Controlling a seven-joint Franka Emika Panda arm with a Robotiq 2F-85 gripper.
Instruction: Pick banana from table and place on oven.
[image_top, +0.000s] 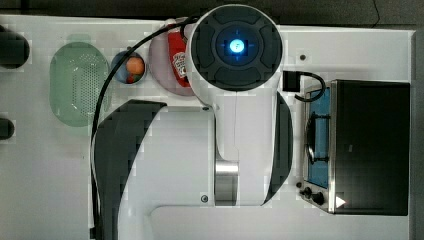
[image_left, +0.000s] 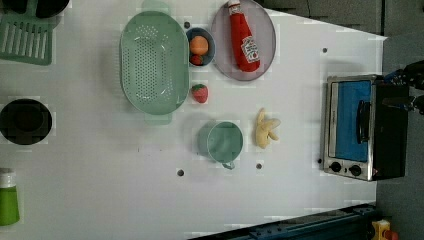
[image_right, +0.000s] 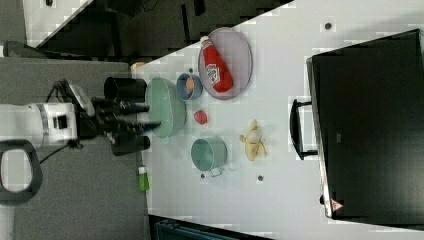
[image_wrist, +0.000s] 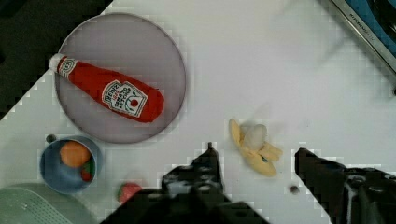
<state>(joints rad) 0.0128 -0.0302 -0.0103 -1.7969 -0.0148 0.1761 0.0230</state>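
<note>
banana lies loose on the white table, gripper apart and empty above it

the banana (image_left: 265, 129) lies flat on the table (image_left: 100, 190), its pale segments splayed. in the left view it sits just to the right of the green cup (image_left: 224, 142), not touching it, with bare white tabletop between it and the oven (image_left: 362, 127) further right. that gap is open, broken by one small dark dot (image_left: 259, 165) near the cup. in the right view the banana (image_right: 254, 141) is likewise between the cup (image_right: 208, 154) and the oven's dark handle (image_right: 296, 129).

the oven stands at the table's edge on the left view's right, its black top (image_right: 370, 125) bare and flat, blue glass door facing the banana.

on the left view's far side, a grey plate (image_left: 265, 60) holds a ketchup bottle (image_left: 243, 37). beside it stand a small blue bowl (image_left: 211, 42) with an orange ball inside, a red strawberry (image_left: 200, 93) and a green colander (image_left: 152, 60).

the arm (image_right: 35, 125) reaches in from the right view's left, held high over the middle of the table, the gripper (image_right: 142, 122) pointing towards the table. in the wrist view the gripper (image_wrist: 259, 172) stands with its two dark fingers (image_wrist: 205, 168) apart, fairly wide, nothing between them. the banana (image_wrist: 254, 147) appears in the gap between the fingertips, probably well below them, though the height is hard to judge.
</note>
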